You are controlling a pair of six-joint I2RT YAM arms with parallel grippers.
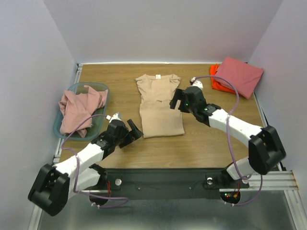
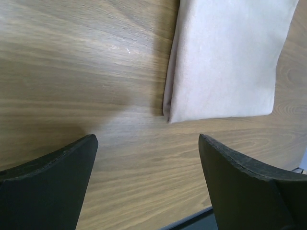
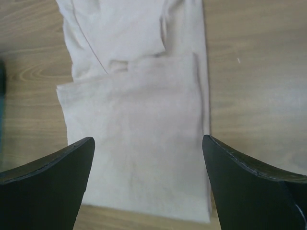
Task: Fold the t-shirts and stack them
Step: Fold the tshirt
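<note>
While my left claw (image 1: pixel 133 132) and right claw (image 1: pixel 178 100) gape empty, I list: tan shirt (image 1: pixel 158 108) part-folded on worktop (image 1: pixel 110 79); salmon-red shirt (image 1: pixel 238 75) stacked over orange shirt (image 1: pixel 215 84) (seemingly done); pink shirt (image 1: pixel 80 109) crumpled in bin (image 1: pixel 56 125), pending.

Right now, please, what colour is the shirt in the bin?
The shirt is dusty pink; top external view.

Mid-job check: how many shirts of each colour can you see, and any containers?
Tan shirt: 1
Pink shirt: 1
Salmon-red shirt: 1
Orange shirt: 1
Teal bin: 1
Total: 5
</note>
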